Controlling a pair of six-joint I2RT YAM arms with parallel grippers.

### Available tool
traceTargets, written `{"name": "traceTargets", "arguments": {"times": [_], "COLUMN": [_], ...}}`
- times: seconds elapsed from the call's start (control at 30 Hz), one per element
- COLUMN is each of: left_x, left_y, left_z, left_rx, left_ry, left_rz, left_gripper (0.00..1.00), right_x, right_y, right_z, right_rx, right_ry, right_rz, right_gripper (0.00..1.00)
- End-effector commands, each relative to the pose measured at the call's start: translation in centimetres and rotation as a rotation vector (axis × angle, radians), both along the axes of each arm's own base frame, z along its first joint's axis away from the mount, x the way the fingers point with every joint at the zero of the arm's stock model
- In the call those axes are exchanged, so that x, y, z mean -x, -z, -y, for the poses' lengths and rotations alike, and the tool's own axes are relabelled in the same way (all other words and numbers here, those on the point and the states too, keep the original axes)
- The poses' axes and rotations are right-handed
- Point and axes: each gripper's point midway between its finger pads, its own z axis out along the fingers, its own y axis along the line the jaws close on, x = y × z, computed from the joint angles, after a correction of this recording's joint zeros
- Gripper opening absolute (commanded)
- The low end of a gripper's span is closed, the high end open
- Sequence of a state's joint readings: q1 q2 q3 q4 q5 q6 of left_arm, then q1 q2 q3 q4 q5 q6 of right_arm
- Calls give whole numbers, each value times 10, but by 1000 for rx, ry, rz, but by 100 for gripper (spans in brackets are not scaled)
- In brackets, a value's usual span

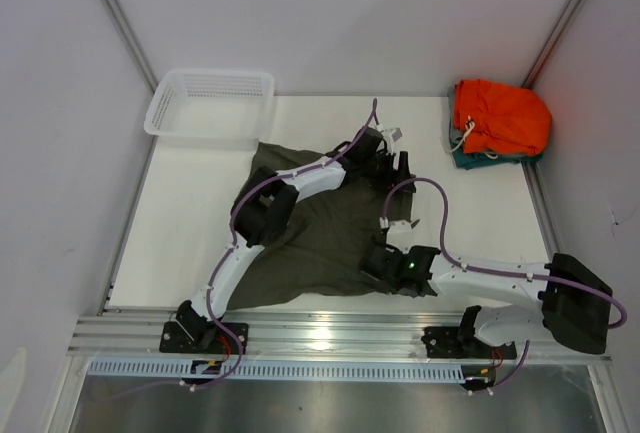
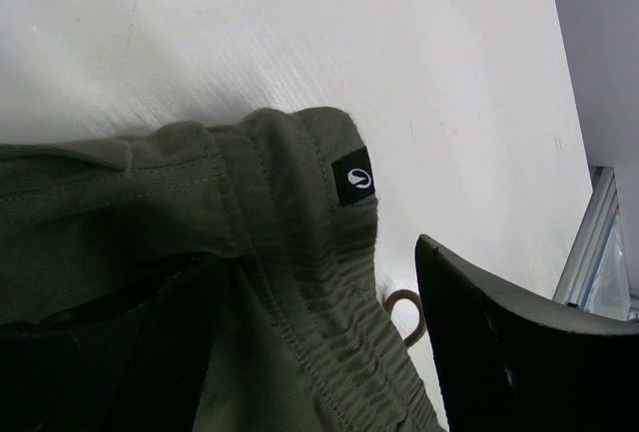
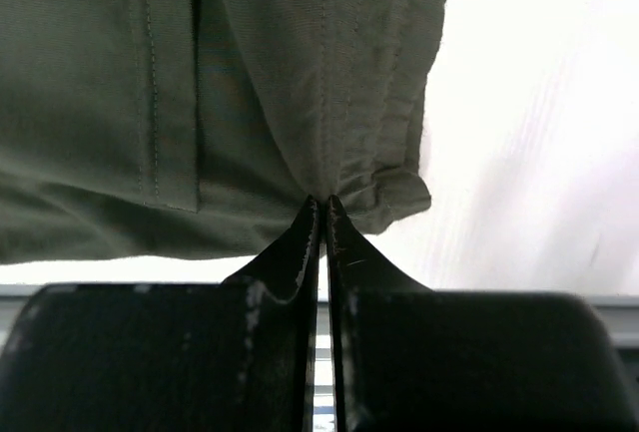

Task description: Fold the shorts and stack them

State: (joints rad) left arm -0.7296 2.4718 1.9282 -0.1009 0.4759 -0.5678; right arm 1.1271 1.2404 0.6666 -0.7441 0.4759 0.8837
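The olive-green shorts (image 1: 320, 228) lie spread across the middle of the table. My left gripper (image 1: 392, 161) is at their far right corner, open, with the elastic waistband (image 2: 329, 282) and its black label (image 2: 353, 179) between the jaws. One black finger (image 2: 519, 352) shows at the right; the other shows dark at the lower left, over the cloth. A loop of drawstring (image 2: 404, 312) lies beside the waistband. My right gripper (image 3: 323, 201) is shut at the other end of the waistband (image 3: 389, 188), at the shorts' near right corner in the top view (image 1: 385, 258).
A white mesh basket (image 1: 210, 103) stands at the back left. Bright orange shorts (image 1: 500, 118) lie on a teal garment (image 1: 468, 160) at the back right. An aluminium rail (image 1: 330, 333) runs along the near edge.
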Motion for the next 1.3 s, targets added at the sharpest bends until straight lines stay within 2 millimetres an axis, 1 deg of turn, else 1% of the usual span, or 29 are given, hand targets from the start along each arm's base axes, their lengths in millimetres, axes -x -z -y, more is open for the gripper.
{"name": "traceTargets", "arguments": {"times": [0.0, 0.13, 0.2, 0.23, 0.27, 0.33, 0.43, 0.5, 0.53, 0.57, 0.67, 0.7, 0.73, 0.77, 0.8, 0.83, 0.87, 0.9, 0.93, 0.97, 1.0, 1.03, 1.07, 1.1, 1.13, 1.17, 1.2, 1.23, 1.27], "left_x": [-8, -8, -10, -10, -11, -12, -14, -16, -16, -16, -23, -26, -28, -28, -30, -31, -29, -32, -29, -29, -29, -26, -23, -20, -17, -15, -11, -10, 0], "left_y": [43, 44, 41, 39, 36, 21, -8, -25, -42, -51, -89, -92, -101, -119, -130, -123, -149, -157, -155, -164, -184, -185, -186, -196, -188, -189, -190, -190, -159], "left_z": [-33, -33, -33, -33, -32, -27, -21, -19, -18, -17, -24, -33, -37, -46, -52, -67, -74, -84, -92, -98, -107, -114, -121, -133, -144, -151, -166, -174, -188], "left_rx": [-167, -169, -166, -163, -153, -112, -64, -32, 1, 19, 70, 69, 76, 89, 97, 82, 105, 107, 95, 98, 111, 99, 88, 82, 46, 28, -3, -25, -92], "left_ry": [-82, -84, -86, -85, -85, -76, -56, -49, -37, -37, -47, -60, -68, -80, -92, -110, -120, -130, -134, -141, -152, -158, -163, -176, -202, -213, -252, -273, -290], "left_rz": [-31, -35, -29, -27, -23, -15, 4, 15, 25, 25, 65, 68, 81, 103, 128, 117, 157, 179, 176, 192, 231, 232, 235, 264, 256, 277, 291, 304, 268], "left_gripper": [80, 80, 80, 80, 80, 81, 83, 87, 89, 99, 99, 99, 99, 99, 99, 99, 99, 99, 99, 99, 99, 99, 99, 99, 99, 99, 99, 99, 99], "right_x": [21, 27, 26, 25, 21, 14, -1, -10, -15, -21, -34, -48, -53, -52, -58, -75, -78, -87, -95, -102, -113, -120, -129, -139, -147, -160, -170, -176, -186], "right_y": [1, 7, -1, -5, -13, -23, -41, -54, -64, -67, -78, -83, -86, -81, -81, -85, -83, -86, -82, -82, -87, -85, -76, -76, -78, -68, -70, -68, -56], "right_z": [21, 17, 12, 13, 11, 4, -6, -8, -12, -11, -17, -16, -16, -17, -16, -12, -12, -13, -8, -7, -9, -9, -7, -10, -14, -13, -14, -17, -12], "right_rx": [134, 133, 95, 90, 63, 17, -87, -121, -146, -154, -243, -284, -320, -354, -376, -416, -437, -453, -448, -451, -470, -469, -467, -483, -498, -499, -511, -536, -526], "right_ry": [31, 17, 17, 21, 25, 12, 25, 19, 20, 20, 22, 43, 49, 42, 40, 82, 83, 75, 99, 108, 109, 106, 126, 127, 117, 138, 143, 142, 173], "right_rz": [-73, -105, -97, -90, -68, -44, -22, 9, 31, 42, 76, 104, 115, 90, 95, 132, 124, 146, 143, 149, 169, 173, 146, 158, 159, 150, 159, 145, 129], "right_gripper": [1, 7, 14, 19, 38, 53, 60, 60, 60, 60, 58, 57, 56, 56, 55, 53, 53, 53, 53, 53, 52, 51, 49, 47, 44, 44, 42, 40, 38]}}
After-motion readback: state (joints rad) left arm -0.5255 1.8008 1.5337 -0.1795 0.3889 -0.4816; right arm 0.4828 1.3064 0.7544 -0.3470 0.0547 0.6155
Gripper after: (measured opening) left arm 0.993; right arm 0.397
